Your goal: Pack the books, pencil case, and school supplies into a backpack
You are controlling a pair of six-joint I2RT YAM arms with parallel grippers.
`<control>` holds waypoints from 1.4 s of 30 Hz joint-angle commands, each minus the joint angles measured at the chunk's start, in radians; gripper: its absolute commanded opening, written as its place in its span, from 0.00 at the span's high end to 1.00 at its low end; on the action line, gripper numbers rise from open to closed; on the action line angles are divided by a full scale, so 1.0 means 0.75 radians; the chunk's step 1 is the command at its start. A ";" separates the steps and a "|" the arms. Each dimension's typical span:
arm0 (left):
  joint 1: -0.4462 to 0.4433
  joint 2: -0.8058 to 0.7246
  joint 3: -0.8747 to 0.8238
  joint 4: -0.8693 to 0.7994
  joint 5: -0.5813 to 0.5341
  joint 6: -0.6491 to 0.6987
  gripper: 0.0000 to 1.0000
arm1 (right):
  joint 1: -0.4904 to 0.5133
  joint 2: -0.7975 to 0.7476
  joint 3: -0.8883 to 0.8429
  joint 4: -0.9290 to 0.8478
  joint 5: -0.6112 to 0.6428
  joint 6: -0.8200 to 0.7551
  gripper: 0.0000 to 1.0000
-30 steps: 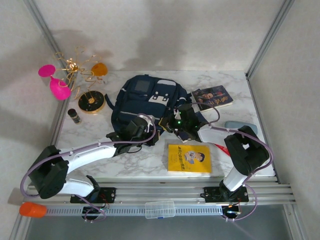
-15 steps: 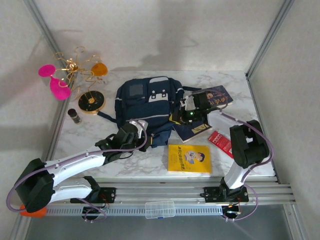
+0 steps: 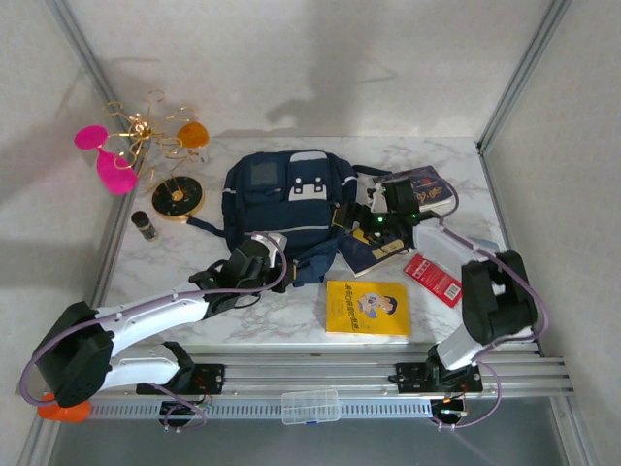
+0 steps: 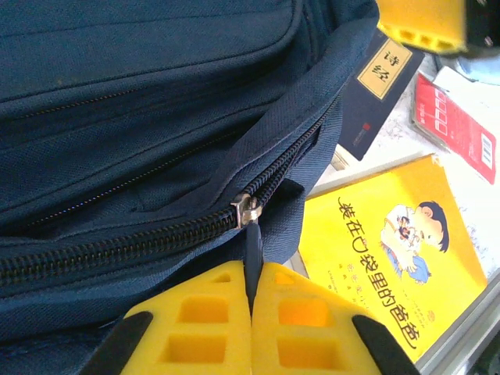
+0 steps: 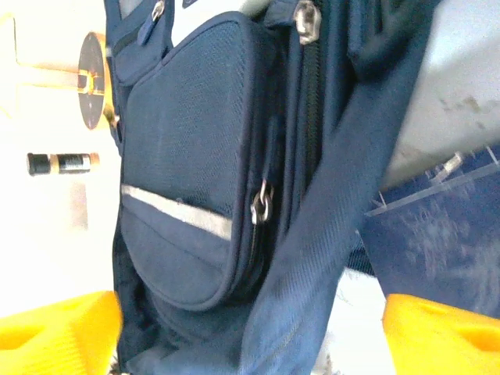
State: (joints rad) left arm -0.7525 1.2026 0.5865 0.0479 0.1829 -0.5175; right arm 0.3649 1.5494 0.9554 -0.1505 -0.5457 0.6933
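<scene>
Top view: I see the backpack (image 3: 281,199) lying flat mid-table. The left gripper (image 3: 254,264) is at its near edge and the right gripper (image 3: 374,221) at its right side. The navy book (image 3: 374,252) lies against the backpack's right edge. The yellow book (image 3: 367,308) and the red packet (image 3: 433,280) lie nearer the arms.

Left wrist view: the jaws are pressed together on the zipper pull (image 4: 250,244).

Right wrist view: the fingers (image 5: 55,332) stand wide apart, gripping nothing, with backpack fabric between them.
</scene>
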 commanded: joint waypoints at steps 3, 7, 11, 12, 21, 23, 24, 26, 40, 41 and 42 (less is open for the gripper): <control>-0.023 0.033 0.051 0.102 -0.017 -0.035 1.00 | 0.156 -0.147 -0.213 0.132 0.113 0.398 0.02; -0.031 0.077 0.082 0.108 -0.001 -0.022 1.00 | 0.275 -0.171 -0.360 0.398 0.208 0.702 0.01; -0.036 0.098 0.097 0.109 0.006 -0.020 1.00 | 0.359 -0.093 -0.346 0.525 0.325 0.872 0.03; -0.036 0.097 0.092 0.121 0.006 -0.022 1.00 | 0.383 -0.063 -0.342 0.589 0.361 0.903 0.06; -0.036 0.148 0.114 0.136 0.019 -0.025 1.00 | 0.502 0.199 -0.132 0.641 0.462 0.816 0.46; -0.036 0.146 0.119 0.136 0.031 -0.033 1.00 | 0.513 0.226 -0.071 0.592 0.469 0.730 0.60; -0.037 0.142 0.120 0.136 0.032 -0.039 1.00 | 0.515 0.236 -0.042 0.547 0.463 0.680 0.70; -0.038 0.127 0.121 0.120 0.025 -0.051 1.00 | 0.513 0.229 -0.026 0.496 0.446 0.573 0.82; 0.082 -0.164 0.027 -0.373 -0.294 -0.247 1.00 | 0.140 -0.072 0.009 0.115 0.175 -0.141 1.00; 0.103 -0.173 0.019 -0.373 -0.285 -0.250 1.00 | 0.115 -0.076 0.031 0.082 0.165 -0.165 1.00; 0.122 -0.186 0.011 -0.363 -0.281 -0.254 1.00 | 0.093 -0.082 0.058 0.044 0.163 -0.196 1.00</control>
State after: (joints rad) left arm -0.7238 1.0935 0.6319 -0.0582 0.1036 -0.6647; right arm 0.5285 1.5379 0.9360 -0.0509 -0.4538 0.7223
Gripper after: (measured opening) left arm 0.038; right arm 0.080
